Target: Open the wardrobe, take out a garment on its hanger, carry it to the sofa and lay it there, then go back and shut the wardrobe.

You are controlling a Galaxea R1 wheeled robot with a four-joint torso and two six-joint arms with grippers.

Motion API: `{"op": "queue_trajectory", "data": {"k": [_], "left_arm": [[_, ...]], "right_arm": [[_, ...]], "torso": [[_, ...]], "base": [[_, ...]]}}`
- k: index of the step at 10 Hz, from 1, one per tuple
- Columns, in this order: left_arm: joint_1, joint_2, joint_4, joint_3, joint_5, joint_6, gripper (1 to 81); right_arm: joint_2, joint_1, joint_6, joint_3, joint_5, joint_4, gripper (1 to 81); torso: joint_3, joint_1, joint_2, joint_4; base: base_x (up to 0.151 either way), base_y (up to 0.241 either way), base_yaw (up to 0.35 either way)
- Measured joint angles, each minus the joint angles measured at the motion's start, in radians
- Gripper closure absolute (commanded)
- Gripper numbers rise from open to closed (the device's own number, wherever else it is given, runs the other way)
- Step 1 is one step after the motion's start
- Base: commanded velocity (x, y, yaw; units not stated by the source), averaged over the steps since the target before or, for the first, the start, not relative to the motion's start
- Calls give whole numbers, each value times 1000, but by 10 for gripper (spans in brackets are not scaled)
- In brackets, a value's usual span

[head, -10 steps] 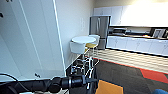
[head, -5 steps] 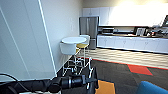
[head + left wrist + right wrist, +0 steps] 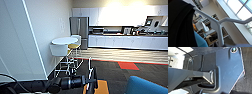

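My left arm reaches in low from the left, and my left gripper [image 3: 91, 81] is shut on the thin white hanger [image 3: 90, 71], which stands upright in it. In the left wrist view the hanger [image 3: 218, 23] shows its curved hook and one shoulder bar. The black garment [image 3: 179, 25] drapes over that bar. A corner of the bright blue sofa [image 3: 147, 86] shows low at the right, just beyond the gripper. The sofa [image 3: 199, 40] also shows behind the garment.
A white wall [image 3: 37, 37] runs along the left. By it stand a round white table [image 3: 64, 40] and stools [image 3: 67, 60]. A steel fridge [image 3: 79, 30] and white kitchen counter [image 3: 125, 41] line the back. An orange object [image 3: 102, 86] lies on the dark carpet [image 3: 112, 72].
The camera has swung right: the table and fridge have slid left in the picture and the blue sofa corner has come in. The hanger stays in my left gripper.
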Motion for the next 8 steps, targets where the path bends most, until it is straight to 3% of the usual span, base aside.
{"op": "queue_trajectory", "data": {"k": [6, 8], "left_arm": [[3, 1, 3, 1, 0, 0, 811], [3, 3, 6, 7, -1, 0, 811]], "right_arm": [[23, 2, 0, -1, 0, 0, 10], [24, 2, 0, -27, 1, -1, 10]], "torso": [[-6, 0, 0, 0], [-55, -1, 0, 0]], "base": [[0, 0, -282], [0, 0, -282]]}}
